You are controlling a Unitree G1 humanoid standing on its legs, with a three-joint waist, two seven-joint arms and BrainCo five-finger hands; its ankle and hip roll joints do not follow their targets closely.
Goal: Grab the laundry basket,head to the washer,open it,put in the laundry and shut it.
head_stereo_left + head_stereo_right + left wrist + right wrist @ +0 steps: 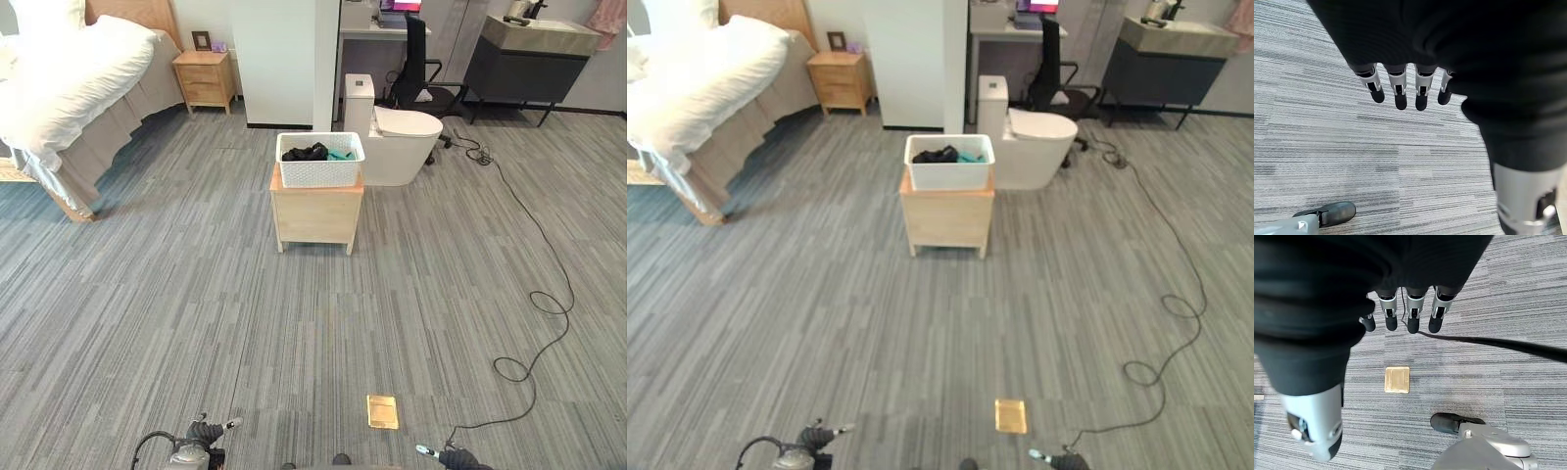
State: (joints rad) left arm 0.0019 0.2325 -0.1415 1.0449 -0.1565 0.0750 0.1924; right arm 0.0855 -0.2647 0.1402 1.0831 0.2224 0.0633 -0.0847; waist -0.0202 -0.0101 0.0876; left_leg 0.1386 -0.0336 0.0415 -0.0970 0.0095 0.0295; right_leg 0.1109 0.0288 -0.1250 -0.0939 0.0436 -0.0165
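1. One white laundry basket (320, 162) sits on one small wooden table (316, 212), well ahead of the robot, holding dark and teal clothes (315, 153).
2. Left hand (1400, 88) and right hand (1405, 316) hang over the floor (196, 313), fingers straight, holding nothing.
3. One brass floor plate (382, 411) lies near the right hand.

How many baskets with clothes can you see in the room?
1. The white laundry basket sits on a small wooden stand in the middle of the floor, just in front of the toilet. Dark and teal clothes lie inside. Others could be out of sight.
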